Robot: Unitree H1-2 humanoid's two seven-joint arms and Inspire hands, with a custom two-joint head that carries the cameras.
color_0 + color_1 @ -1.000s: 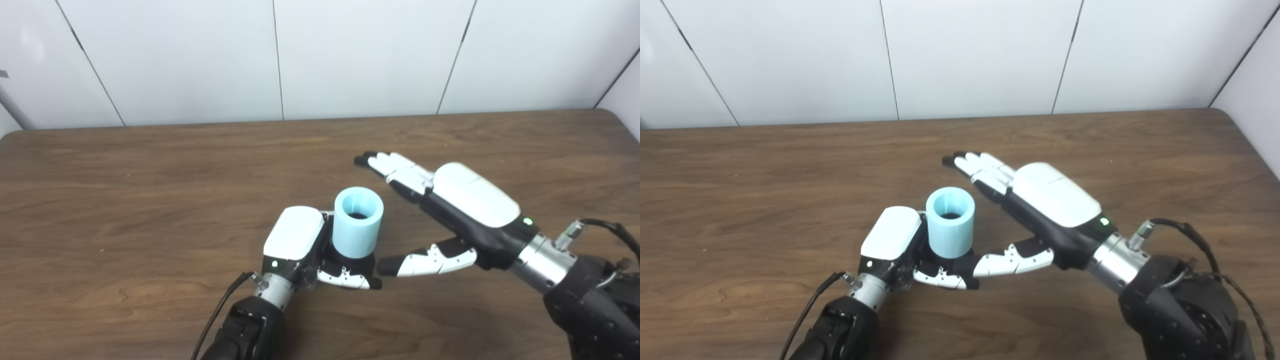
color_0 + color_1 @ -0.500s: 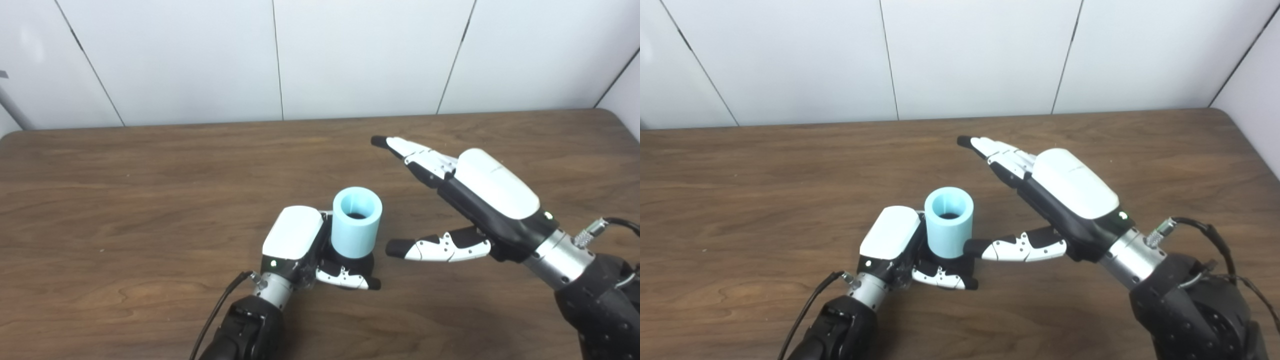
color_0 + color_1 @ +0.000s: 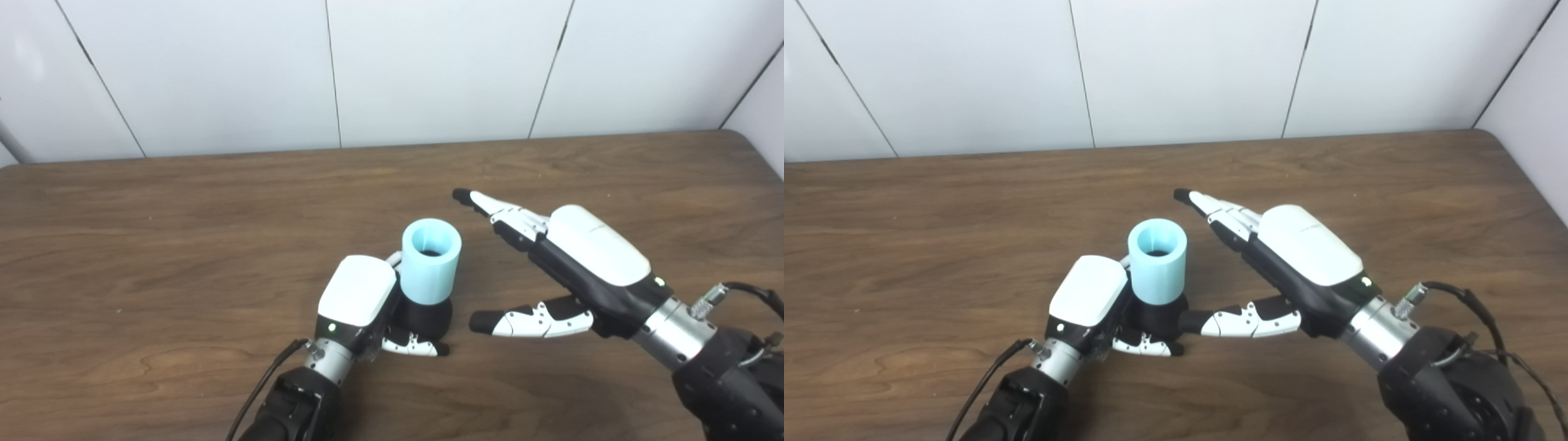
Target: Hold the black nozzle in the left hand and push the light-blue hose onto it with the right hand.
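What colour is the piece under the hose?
Black; the nozzle under the hose shows best in the left eye view.

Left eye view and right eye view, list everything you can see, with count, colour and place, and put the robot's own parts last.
light-blue hose: one, light blue, short upright tube seated on the nozzle, near the table's middle.
black nozzle: one, black, under the hose, the left hand loose around its base.
table: one, brown wood, fills the lower view.
wall: white panels with dark seams, behind the table.
left hand: one, white and black, opening around the black nozzle.
right hand: one, white and black, open, fingers stretched, to the right of the hose, not touching it.
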